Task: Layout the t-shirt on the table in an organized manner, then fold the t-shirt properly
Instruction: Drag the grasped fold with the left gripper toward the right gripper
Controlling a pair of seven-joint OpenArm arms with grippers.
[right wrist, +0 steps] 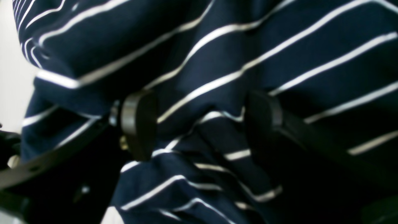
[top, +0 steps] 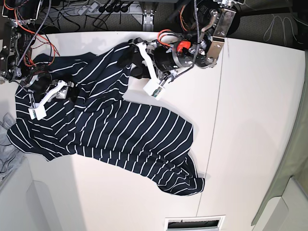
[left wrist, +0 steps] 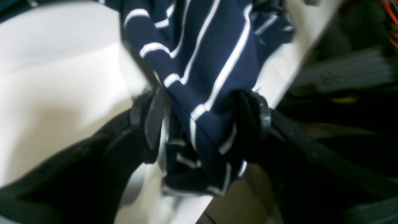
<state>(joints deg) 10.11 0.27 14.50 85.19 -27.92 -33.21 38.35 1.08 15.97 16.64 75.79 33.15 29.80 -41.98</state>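
**Striped t-shirt spread across table, both end effectors open with cloth between the jaws**

Left wrist view: The left end effector [left wrist: 202, 121] stands with its jaws partly open. A bunched fold of the t-shirt [left wrist: 205, 62] hangs down between them and touches only the right pad. The cloth is not pinched; the picture is blurred. The white table [left wrist: 62, 93] lies behind.

Right wrist view: The right end effector [right wrist: 202, 124] has its jaws spread wide. Rumpled navy fabric with white stripes fills the gap between them, but the pads are not pressed together on it.

Base view: The t-shirt [top: 120, 130] lies rumpled on the table [top: 255, 120], covering its left and middle part. One arm sits at the shirt's upper edge, the other at its far left edge.
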